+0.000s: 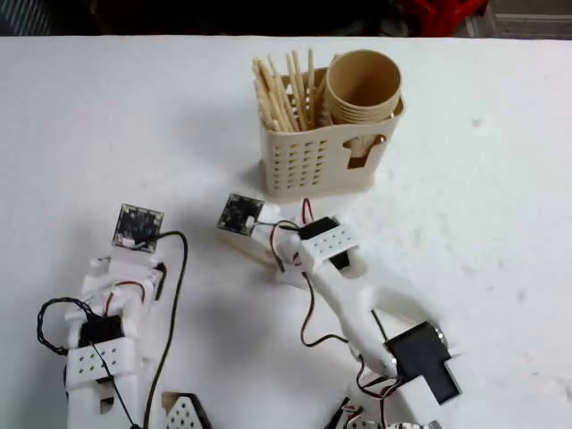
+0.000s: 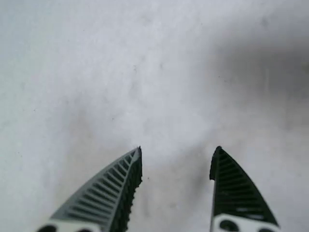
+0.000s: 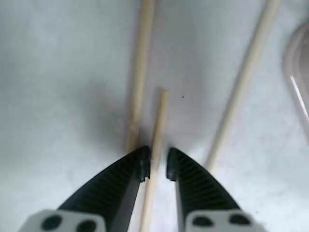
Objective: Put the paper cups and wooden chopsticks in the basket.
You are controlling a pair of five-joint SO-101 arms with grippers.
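Chopsticks (image 3: pixel 140 72) lying loose: three; stacked cups (image 1: pixel 362 89), perhaps four.

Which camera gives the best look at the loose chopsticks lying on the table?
The right wrist view: three chopsticks lie close below it, the middle one between the end effector's open tips. In the high view the right arm covers that spot; the left wrist view looks at plain table.

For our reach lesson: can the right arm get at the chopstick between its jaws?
Probably yes: the right gripper sits over that chopstick, jaws apart on either side; nothing covers it, though another chopstick lies close beside.
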